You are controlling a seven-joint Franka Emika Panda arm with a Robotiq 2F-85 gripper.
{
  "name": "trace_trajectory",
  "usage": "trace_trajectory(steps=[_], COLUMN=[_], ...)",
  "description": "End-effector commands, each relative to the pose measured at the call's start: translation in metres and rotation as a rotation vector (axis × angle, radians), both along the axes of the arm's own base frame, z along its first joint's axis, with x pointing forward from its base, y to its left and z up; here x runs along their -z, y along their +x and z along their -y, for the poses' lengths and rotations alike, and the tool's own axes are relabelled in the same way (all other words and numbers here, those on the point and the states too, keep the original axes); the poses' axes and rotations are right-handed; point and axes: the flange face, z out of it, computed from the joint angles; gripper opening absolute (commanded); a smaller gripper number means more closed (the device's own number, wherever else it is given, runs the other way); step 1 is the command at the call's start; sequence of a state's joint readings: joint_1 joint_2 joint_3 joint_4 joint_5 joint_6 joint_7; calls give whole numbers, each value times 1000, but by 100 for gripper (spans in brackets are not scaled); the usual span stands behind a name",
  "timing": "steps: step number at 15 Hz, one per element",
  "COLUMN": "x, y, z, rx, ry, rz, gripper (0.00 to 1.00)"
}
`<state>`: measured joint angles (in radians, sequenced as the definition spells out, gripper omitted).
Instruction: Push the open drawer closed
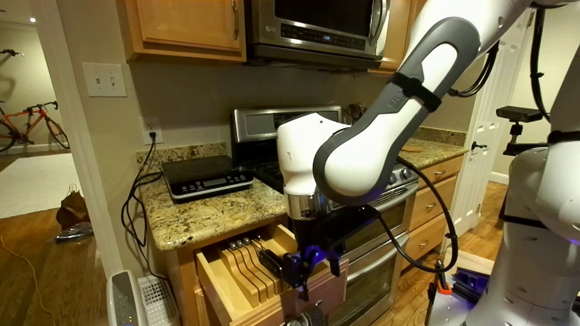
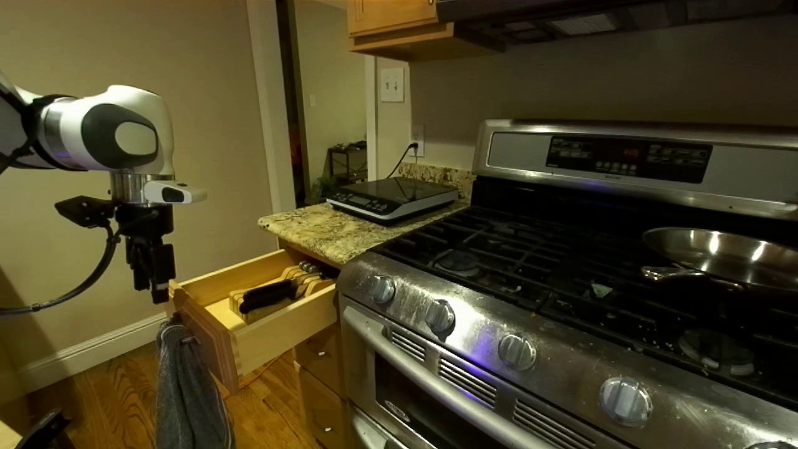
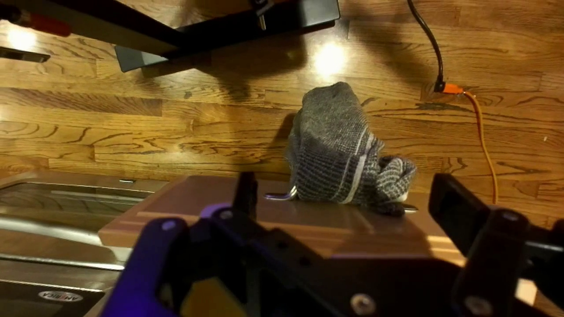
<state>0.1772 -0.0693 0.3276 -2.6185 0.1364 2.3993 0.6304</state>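
Honey-coloured and wooden, the drawer (image 2: pixel 287 330) might jam or stop short if the claw (image 3: pixel 348 198), spread wide and holding nothing, snagged the hanging towel (image 2: pixel 186 386) or pushed off-centre.

Home kitchen. Stainless gas range (image 2: pixel 548 299), skillet (image 2: pixel 735 255) on its grates, microwave (image 1: pixel 324 27) mounted above. Honey-wood wall cabinet (image 1: pixel 190 27), speckled granite countertop (image 1: pixel 217 210) carrying a portable cooktop (image 1: pixel 204 170). Drawer (image 2: pixel 287 330) below holds a slotted knife organiser (image 1: pixel 247 278); striped dish towel (image 3: pixel 335 145) hangs at its front. Farther back: red bicycle (image 1: pixel 36 123), pale rug (image 1: pixel 41 181).
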Motion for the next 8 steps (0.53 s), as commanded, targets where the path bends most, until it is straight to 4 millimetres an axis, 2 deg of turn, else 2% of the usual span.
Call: trace_trajectory(steps=[1, 2, 8], x=[11, 6, 9], y=[5, 1, 2], z=[-12, -6, -7], rx=[-6, -9, -10], ry=[13, 6, 7], rz=[6, -5, -12], gripper=[100, 100, 100])
